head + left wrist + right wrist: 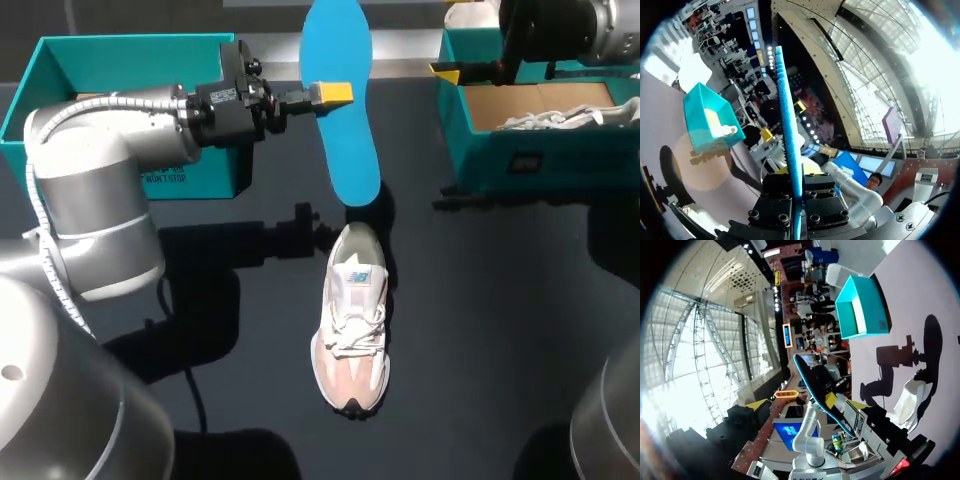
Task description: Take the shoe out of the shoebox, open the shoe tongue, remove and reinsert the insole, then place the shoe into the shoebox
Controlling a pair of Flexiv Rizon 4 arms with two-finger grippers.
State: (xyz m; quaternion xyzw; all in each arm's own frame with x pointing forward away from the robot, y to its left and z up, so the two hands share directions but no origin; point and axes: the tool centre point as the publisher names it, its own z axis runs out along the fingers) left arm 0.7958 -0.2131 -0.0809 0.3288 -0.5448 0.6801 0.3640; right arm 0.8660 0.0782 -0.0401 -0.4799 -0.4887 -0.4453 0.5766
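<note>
The bulky grey left arm [90, 200] has its gripper [330, 95] clamped on the flat blue foam insole [350, 150], long axis running far to near, near end hanging by the heel of the white-and-pink laced sneaker [355, 320] on the dark counter [500, 330] (right gripper [447, 72], far right: cannot tell)
</note>
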